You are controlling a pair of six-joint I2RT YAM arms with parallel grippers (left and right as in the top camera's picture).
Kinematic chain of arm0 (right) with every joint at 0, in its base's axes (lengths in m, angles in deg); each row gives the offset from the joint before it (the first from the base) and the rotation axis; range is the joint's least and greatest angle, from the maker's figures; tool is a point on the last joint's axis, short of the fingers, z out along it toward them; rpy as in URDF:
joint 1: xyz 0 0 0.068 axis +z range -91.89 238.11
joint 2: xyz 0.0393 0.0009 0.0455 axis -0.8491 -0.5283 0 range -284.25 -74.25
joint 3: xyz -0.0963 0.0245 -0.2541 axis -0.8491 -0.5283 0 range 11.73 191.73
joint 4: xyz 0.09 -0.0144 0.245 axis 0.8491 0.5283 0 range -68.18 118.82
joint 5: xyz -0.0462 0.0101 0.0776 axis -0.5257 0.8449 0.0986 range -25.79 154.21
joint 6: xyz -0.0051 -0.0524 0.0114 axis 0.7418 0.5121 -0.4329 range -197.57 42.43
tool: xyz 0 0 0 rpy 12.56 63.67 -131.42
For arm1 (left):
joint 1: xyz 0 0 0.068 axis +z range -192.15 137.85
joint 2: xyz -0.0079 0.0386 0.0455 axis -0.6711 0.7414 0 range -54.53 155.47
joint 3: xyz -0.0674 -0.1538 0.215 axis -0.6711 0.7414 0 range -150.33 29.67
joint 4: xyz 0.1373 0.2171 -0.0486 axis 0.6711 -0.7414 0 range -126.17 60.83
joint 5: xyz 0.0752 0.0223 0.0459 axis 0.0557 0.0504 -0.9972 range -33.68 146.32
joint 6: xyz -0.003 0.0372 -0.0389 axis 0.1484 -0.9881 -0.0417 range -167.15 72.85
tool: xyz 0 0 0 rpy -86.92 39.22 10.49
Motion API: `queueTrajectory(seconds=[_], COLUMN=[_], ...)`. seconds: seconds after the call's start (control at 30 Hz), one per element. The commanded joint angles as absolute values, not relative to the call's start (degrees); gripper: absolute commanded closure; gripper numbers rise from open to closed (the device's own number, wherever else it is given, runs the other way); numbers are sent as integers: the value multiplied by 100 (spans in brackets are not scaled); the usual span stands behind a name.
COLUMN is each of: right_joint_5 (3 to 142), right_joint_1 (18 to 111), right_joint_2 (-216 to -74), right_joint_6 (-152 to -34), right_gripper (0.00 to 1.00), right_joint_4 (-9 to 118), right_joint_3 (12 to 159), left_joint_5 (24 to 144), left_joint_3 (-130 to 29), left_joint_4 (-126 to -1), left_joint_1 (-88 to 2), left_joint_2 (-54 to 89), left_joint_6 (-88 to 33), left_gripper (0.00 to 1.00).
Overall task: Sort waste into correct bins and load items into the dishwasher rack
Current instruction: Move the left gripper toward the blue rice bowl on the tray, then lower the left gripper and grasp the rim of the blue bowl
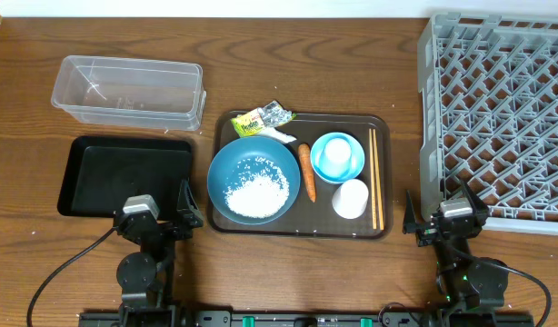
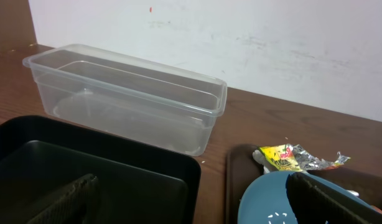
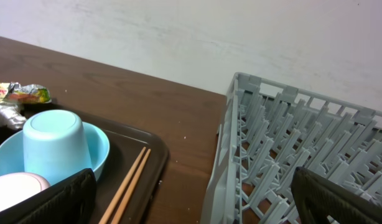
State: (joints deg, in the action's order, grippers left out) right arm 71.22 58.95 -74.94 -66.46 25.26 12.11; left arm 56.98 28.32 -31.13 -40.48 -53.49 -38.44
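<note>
Brown serving tray sits in the middle of the bench, and everything to be sorted lies on it. Both arms wait at the near edge. The left gripper has its fingers spread apart and empty, and so does the right gripper.

The chopsticks lie along the tray's right edge, their long axis pointing straight away from the robot. They are ahead of the right gripper and a little to its left, with the grey rack just to its right, so the right arm is much the nearer for them. The waste sits toward the left arm, which has the black tray right ahead of it and the clear tub beyond that.

Counted:
- Two chopsticks.
- One dark-blue bowl holding one heap of rice.
- One light-blue bowl.
- One white cup.
- One carrot, lying between the two bowls with its length running front to back.
- One wrapper and one scrap of tissue, both at the tray's far left corner.
- Two bins and one rack, all empty.
</note>
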Motion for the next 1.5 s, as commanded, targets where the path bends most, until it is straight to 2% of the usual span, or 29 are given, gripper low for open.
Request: queueTrajectory(seconds=[0.0,0.47,0.53,0.63,0.7,0.9,1.0,1.17,1.33,1.47], right_joint_5=[7065,7065,7065,7065,7065,7065,7065,7065,7065,7065], right_joint_1=[5926,5926,5926,5926,5926,5926,5926,5926,5926,5926], right_joint_2=[-7464,-7464,-7464,-7464,-7464,-7464,-7464,-7464,-7464,-7464], right_joint_6=[-6572,-6572,-6572,-6572,-6572,-6572,-6572,-6572,-6572,-6572], right_gripper=[1,1,1,1,1,1,1,1,1,1], right_joint_4=[2552,2552,2552,2552,2552,2552,2552,2552,2552,2552], right_joint_3=[1205,1205,1205,1205,1205,1205,1205,1205,1205,1205], left_joint_5=[5545,5596,6081,7803,8299,8572,8933,9093,9171,9169], left_joint_3=[2944,2944,2944,2941,2941,2941,2924,2502,1324,-11], left_joint_4=[-3327,-3292,-3253,-3165,-3124,-3049,-2665,-2693,-3817,-4918], left_joint_1=[-4030,-4030,-4032,-4030,-4030,-4030,-4030,-4030,-4030,-4032], left_joint_2=[-5316,-5316,-5316,-5316,-5316,-5316,-5316,-5286,-4551,-3155], left_joint_6=[-3943,-3884,-3359,-1453,-782,739,693,627,-328,-1536], left_gripper=[2,2,2,2,2,2,2,2,2,2])
